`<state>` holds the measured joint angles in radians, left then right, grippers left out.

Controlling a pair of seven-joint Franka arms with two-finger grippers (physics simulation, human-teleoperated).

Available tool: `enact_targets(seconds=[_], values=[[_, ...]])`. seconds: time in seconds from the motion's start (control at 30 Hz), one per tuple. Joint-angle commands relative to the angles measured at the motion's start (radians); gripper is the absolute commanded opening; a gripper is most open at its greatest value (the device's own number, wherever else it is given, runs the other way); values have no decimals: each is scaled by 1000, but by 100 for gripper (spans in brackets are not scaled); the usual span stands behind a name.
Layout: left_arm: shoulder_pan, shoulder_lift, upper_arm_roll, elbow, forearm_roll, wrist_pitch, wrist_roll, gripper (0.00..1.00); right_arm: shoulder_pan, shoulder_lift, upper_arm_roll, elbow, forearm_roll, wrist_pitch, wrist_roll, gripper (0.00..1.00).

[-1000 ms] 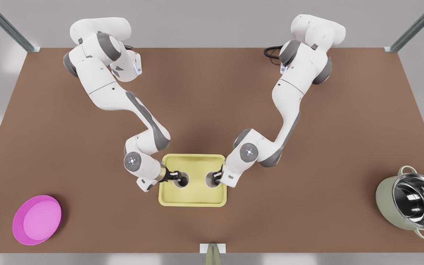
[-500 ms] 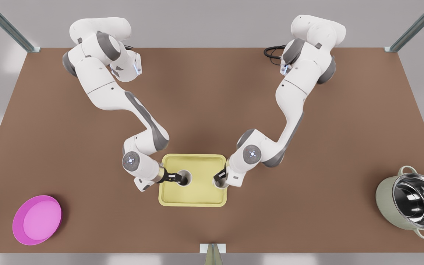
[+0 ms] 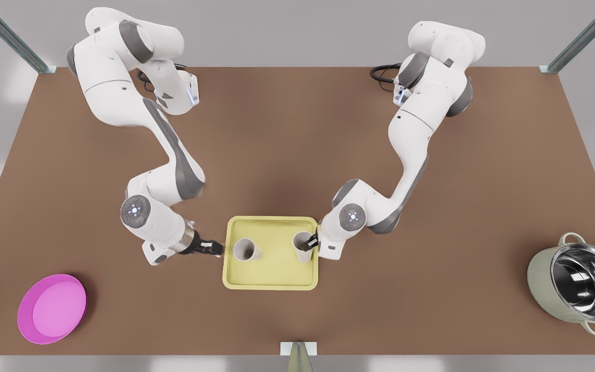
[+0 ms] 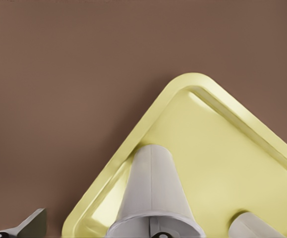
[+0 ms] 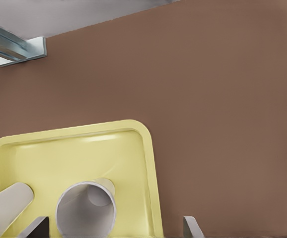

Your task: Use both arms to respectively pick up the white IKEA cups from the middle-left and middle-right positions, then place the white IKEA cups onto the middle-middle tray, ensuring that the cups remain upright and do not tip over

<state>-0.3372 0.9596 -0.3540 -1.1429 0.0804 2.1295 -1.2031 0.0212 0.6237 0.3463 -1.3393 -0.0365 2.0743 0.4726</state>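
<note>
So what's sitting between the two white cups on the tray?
Nothing: in the front view, only bare tray floor separates the cup on its left from the cup on its right.

The near cup (image 4: 153, 188) gets its rim chopped by the left wrist view's edge, and the other cup (image 4: 252, 225) barely peeks in.

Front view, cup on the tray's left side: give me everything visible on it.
Small plain white tapered cup, handleless, greyer inside, matte. It lies on the pale-yellow tray near its front-view-left rim. It looks tipped rather than upright: mouth turned toward the left gripper, narrow base toward the other cup, at the right gripper. The right gripper's jaws stand open, clear of it; only the tray touches it.
</note>
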Motion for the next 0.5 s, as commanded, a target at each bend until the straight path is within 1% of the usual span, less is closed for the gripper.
enact_targets(seconds=[0.0,0.03,0.1,0.13,0.17,0.2,0.23,0.27,0.3,0.33,0.37,0.4,0.43,0.47], values=[[1,-21,0,2,-1,-40,-47,100,-46,-21,-4,34,-20,-267,-37,100],[1,-25,-2,3,-2,-42,-47,100,-89,-28,-4,52,-58,-299,-71,100],[9,-50,-5,5,-2,-100,-47,100,-178,-71,-4,52,-85,-370,-247,100],[9,-100,-5,3,-5,-140,-68,100,-210,-120,-4,49,-105,-436,-301,100],[20,-177,-5,5,-4,-302,-72,100,-216,-183,-4,52,-105,-528,-311,100],[53,-266,-5,5,-4,-404,-72,100,-225,-232,-3,54,-94,-581,-327,100],[131,-369,-7,5,-4,-474,-27,100,-241,-257,-4,71,-92,-629,-356,100],[254,-449,-42,5,-10,-685,334,100,-241,-259,-4,98,-91,-664,-358,100],[342,-496,-43,5,44,-816,653,100,-241,-259,-4,127,-89,-680,-358,100],[374,-506,-45,6,87,-893,825,100,-248,-260,-4,132,-88,-689,-359,100],[409,-652,53,-99,96,-863,1197,100,-257,-274,-3,114,-77,-692,-371,100],[277,-763,227,-276,49,-688,1269,100,-262,-318,-3,68,-45,-689,-373,100],[287,-726,228,-236,-8,-752,1263,100,-262,-335,-3,60,-46,-689,-374,100],[285,-726,228,-235,-10,-751,1261,100,-262,-343,-3,54,-46,-689,-376,100]])
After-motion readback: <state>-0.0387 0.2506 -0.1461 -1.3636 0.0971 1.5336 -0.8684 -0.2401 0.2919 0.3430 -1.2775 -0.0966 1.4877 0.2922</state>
